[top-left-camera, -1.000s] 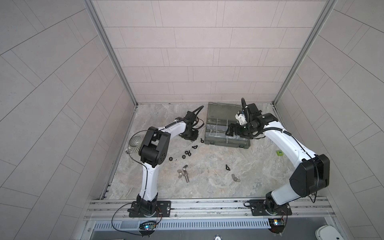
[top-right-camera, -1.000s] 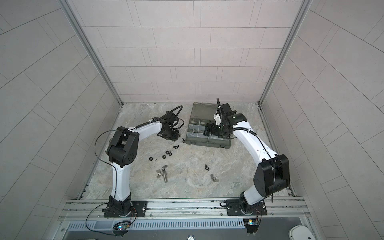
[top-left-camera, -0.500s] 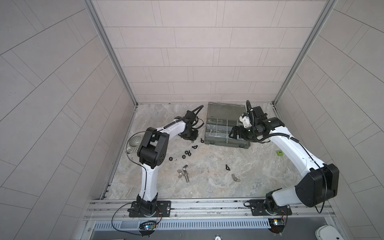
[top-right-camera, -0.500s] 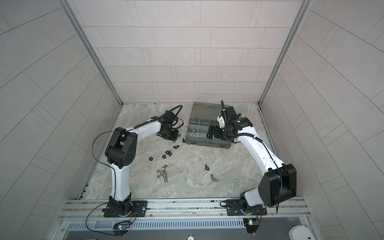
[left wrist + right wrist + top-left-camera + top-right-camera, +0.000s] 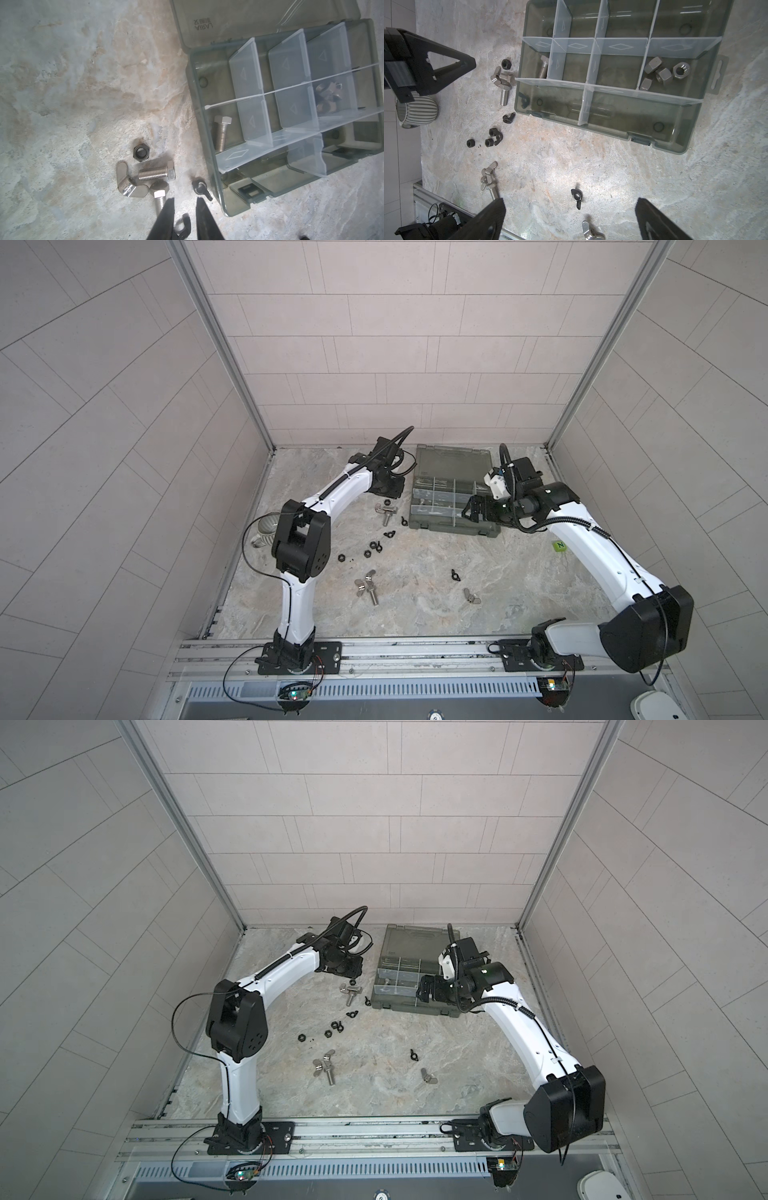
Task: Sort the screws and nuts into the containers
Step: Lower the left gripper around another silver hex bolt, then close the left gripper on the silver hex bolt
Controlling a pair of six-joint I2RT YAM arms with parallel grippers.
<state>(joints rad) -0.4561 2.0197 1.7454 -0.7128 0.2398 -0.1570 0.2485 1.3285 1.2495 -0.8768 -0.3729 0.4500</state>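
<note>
The organizer box (image 5: 451, 506) lies open at the rear of the table (image 5: 415, 601), its compartments holding one screw (image 5: 221, 133) and several silver hex nuts (image 5: 660, 72). The right gripper (image 5: 569, 218) hangs released, jaws wide, above the box's front edge. The left gripper (image 5: 184, 204), nearly closed and empty, hovers beside loose screws (image 5: 155, 173) and a black wing nut (image 5: 200, 187).

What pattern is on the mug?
Vertical grey-green and pale stripes on the mug, best in the right wrist view.
</note>
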